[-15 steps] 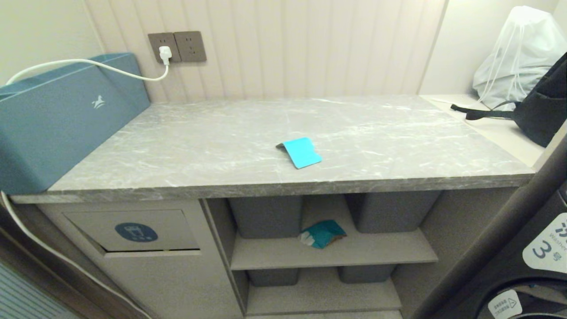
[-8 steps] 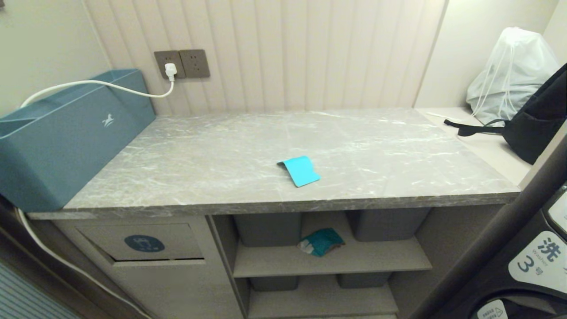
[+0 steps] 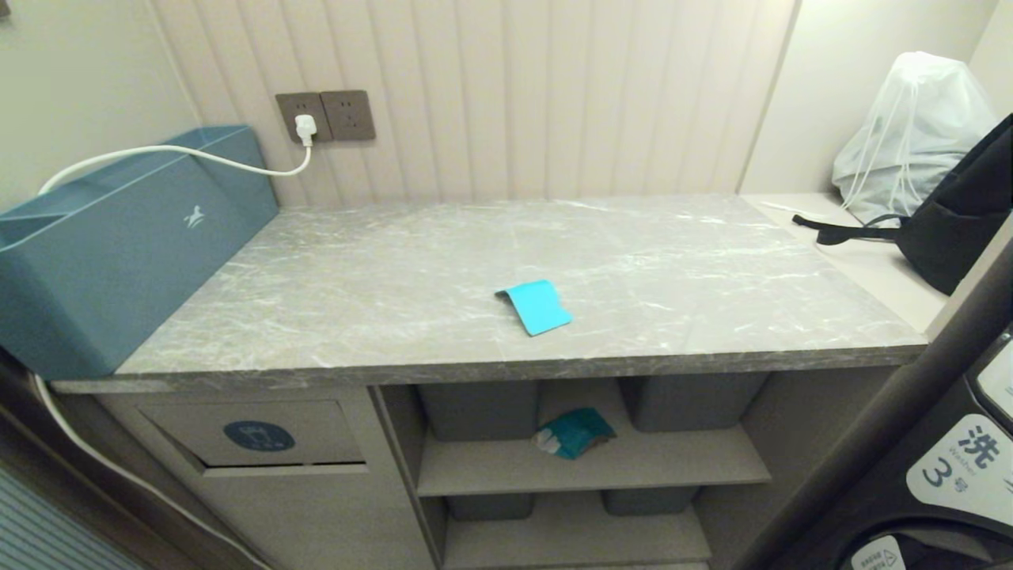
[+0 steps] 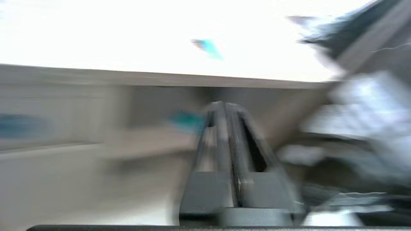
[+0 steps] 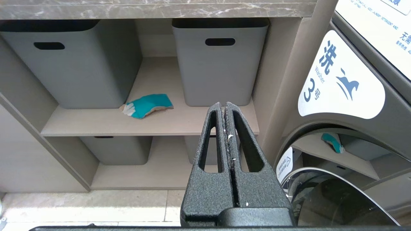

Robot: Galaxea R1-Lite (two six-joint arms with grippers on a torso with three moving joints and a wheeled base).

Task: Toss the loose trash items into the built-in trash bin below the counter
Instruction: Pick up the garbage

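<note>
- The card (image 3: 537,306) lies on the worktop (image 3: 396,277), near the front edge and about midway along it. Its long axis runs slantwise, from the raised fold at the back-left to the flat end at the front-right.
- The packet (image 3: 573,432) lies on the upper shelf (image 3: 673,467) under the worktop, between two tubs (image 3: 479,408), near the shelf's front edge. Its white end points to the left.
- The bin flap (image 3: 261,434) with its blue oval icon sits in the cabinet front below the worktop's front-left corner.
- The left gripper (image 4: 228,107) appears closed, fingers nearly together, holding nothing; its view is blurred.
- The right gripper (image 5: 224,106) is closed, fingers pressed together, empty, in front of the shelves and touching nothing.
- A blue box (image 3: 119,245) stands at the worktop's left end.
</note>
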